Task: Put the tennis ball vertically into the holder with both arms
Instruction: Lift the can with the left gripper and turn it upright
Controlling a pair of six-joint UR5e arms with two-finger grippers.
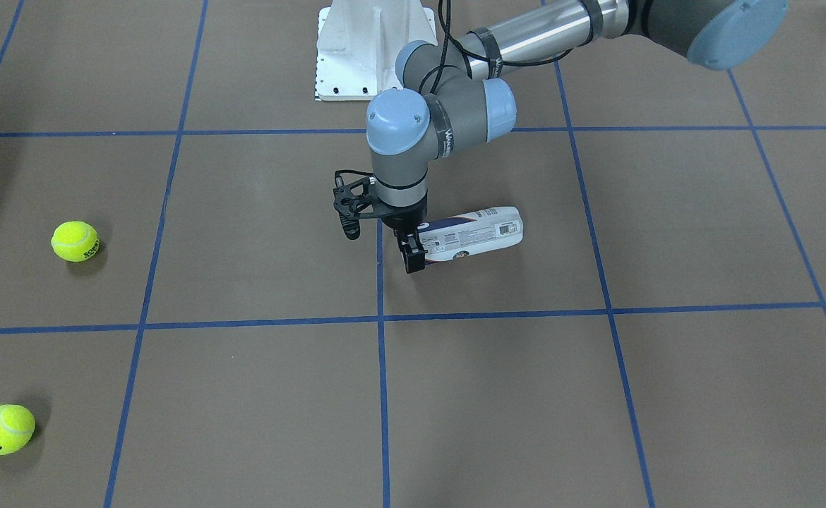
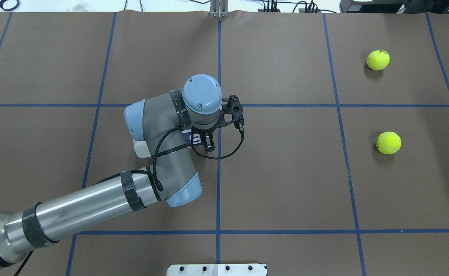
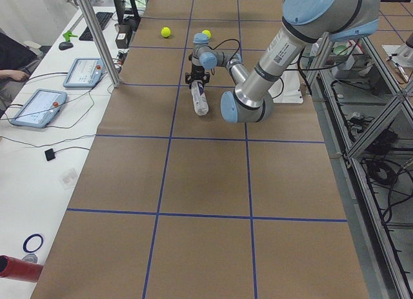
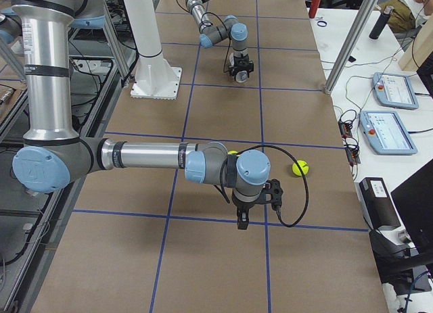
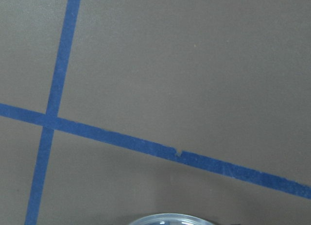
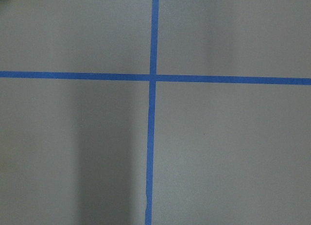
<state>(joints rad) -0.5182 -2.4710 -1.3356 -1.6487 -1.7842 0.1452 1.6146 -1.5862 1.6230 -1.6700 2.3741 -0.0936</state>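
The holder (image 1: 480, 231) is a clear can with a white and navy label, lying on its side on the brown table; it also shows as the holder (image 3: 201, 100). My left gripper (image 1: 413, 248) points straight down at its open end, one finger (image 1: 413, 259) on the near side and the other hidden. Whether the fingers press the can I cannot tell. From overhead the wrist covers most of the holder (image 2: 141, 148). Its rim (image 5: 163, 218) edges the left wrist view. One tennis ball (image 1: 75, 240) and a second (image 1: 3, 429) lie far off. My right gripper (image 4: 242, 220) hangs over bare table; its state is unclear.
The white robot base (image 1: 374, 49) is bolted at the table's robot side. Blue tape lines (image 2: 218, 172) divide the brown surface into squares. In the overhead view both balls (image 2: 378, 60) (image 2: 388, 142) lie at the right. Tablets (image 3: 37, 107) and cables rest on a side bench.
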